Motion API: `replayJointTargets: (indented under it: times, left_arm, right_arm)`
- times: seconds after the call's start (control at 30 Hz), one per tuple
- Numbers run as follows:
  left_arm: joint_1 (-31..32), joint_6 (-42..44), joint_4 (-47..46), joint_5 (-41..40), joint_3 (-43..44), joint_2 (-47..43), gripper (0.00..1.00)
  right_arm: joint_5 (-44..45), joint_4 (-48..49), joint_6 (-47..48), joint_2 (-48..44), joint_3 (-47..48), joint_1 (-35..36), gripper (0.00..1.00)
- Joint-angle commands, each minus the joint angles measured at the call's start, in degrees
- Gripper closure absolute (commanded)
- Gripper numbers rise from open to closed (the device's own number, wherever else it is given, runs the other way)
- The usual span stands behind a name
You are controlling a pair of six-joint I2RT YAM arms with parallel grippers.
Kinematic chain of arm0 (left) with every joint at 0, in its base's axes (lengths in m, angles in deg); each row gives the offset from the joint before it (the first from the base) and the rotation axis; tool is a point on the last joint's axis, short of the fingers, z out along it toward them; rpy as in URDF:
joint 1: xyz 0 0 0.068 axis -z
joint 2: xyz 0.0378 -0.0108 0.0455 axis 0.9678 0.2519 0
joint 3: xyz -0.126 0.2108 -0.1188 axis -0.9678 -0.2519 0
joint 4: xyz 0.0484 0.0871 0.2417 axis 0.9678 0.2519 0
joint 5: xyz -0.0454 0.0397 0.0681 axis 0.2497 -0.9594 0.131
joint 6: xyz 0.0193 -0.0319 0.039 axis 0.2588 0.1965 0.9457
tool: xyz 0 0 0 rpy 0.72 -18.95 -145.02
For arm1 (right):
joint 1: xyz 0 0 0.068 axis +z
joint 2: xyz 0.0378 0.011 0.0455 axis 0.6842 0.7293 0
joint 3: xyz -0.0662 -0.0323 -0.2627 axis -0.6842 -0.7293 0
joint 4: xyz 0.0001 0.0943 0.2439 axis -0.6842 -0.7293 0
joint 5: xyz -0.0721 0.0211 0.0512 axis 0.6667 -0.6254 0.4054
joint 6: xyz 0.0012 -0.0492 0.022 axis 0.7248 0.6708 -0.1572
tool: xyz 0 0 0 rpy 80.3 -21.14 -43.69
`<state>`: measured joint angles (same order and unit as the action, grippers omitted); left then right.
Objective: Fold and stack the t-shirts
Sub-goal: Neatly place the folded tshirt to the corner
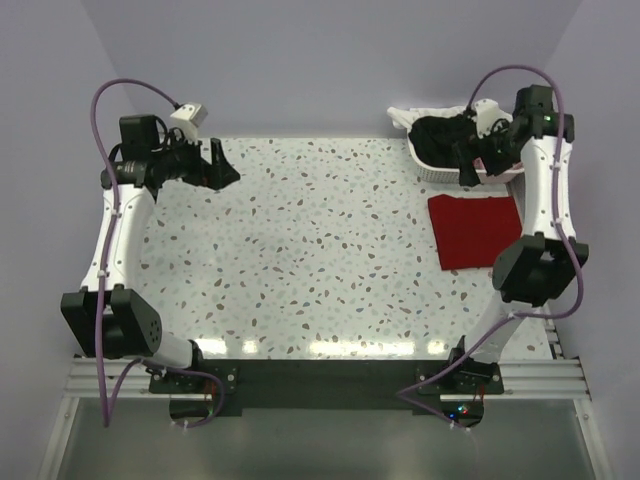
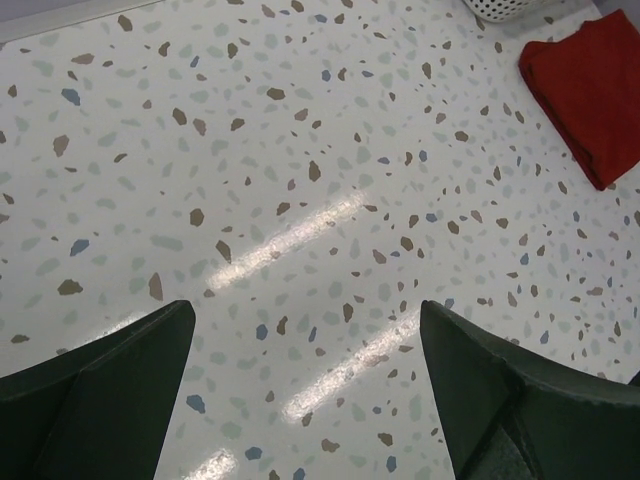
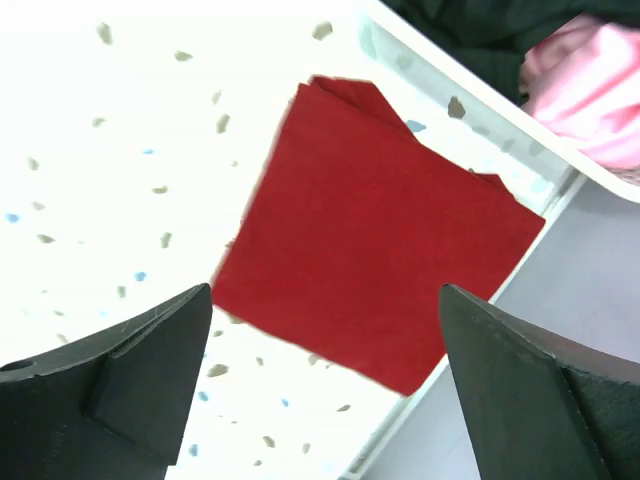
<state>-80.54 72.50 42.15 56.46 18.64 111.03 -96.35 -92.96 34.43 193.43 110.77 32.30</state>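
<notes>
A dark red t-shirt (image 1: pixel 475 230) lies folded flat on the table at the right; it also shows in the right wrist view (image 3: pixel 375 245) and the left wrist view (image 2: pixel 592 92). A black t-shirt (image 1: pixel 443 140) and a pink one (image 3: pixel 590 85) lie in the white basket (image 1: pixel 440 172) at the back right. My right gripper (image 1: pixel 468 168) is open and empty, raised at the basket's front rim above the red shirt's far edge. My left gripper (image 1: pixel 228 172) is open and empty above the table's back left.
The speckled table (image 1: pixel 320 260) spans the view between the arms. The table's right edge (image 3: pixel 440 420) runs close beside the red shirt. Purple walls stand behind and to the sides.
</notes>
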Motion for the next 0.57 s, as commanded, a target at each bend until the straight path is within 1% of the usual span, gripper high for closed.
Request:
replayJointTargets:
  times: [0.0,0.1,0.13,0.17,0.2,0.23,0.27,0.3,0.33,0.4,0.53]
  left_arm:
    - [-0.41,1.55,3.57,-3.49,0.16,-2.72,0.0]
    - [-0.41,3.39,3.75,-4.63,-2.21,-4.48,0.0]
    - [-0.32,3.57,4.01,-5.07,-4.22,-4.92,0.0]
    - [-0.32,3.74,4.1,-5.6,-5.2,-5.36,0.0]
    - [-0.41,3.75,4.19,-6.21,-6.25,-6.15,0.0]
    - [-0.32,3.66,4.01,-6.31,-8.44,-6.59,0.0]
    - [-0.32,3.31,3.66,-5.96,-9.59,-7.73,0.0]
    - [-0.32,2.96,3.22,-5.61,-12.04,-8.35,0.0]
    - [-0.32,2.78,2.35,-5.43,-13.2,-8.96,0.0]
    - [-0.32,2.17,2.08,-5.08,-15.65,-10.28,0.0]
    - [-0.32,2.69,2.51,-6.83,-16.9,-12.48,0.0]
  right_arm:
    - [-7.2,-5.33,-9.01,-6.98,-1.65,0.24,0.01]
    - [-9.23,-1.21,-12.98,-14.35,-9.29,0.24,0.01]
    - [-9.76,0.98,-16.91,-16.98,-16.37,0.24,0.01]
    - [-10.37,4.66,-18.26,-21.36,-19.83,0.24,0.01]
    - [-11.08,6.09,-20.01,-23.75,-23.09,0.24,0.01]
    - [-11.61,7.49,-20.99,-25.61,-29.3,0.24,0.01]
    - [-11.96,9.86,-21.78,-29.28,-32.23,0.33,0.01]
    - [-12.31,10.75,-22.48,-30.88,-34.96,0.33,0.01]
    - [-12.57,11.45,-22.66,-32.29,-39.77,0.24,0.01]
    - [-12.67,13.04,-23.36,-36.34,-45.76,0.33,0.01]
    - [-11.88,13.92,-23.54,-41.17,-51.15,0.33,0.01]
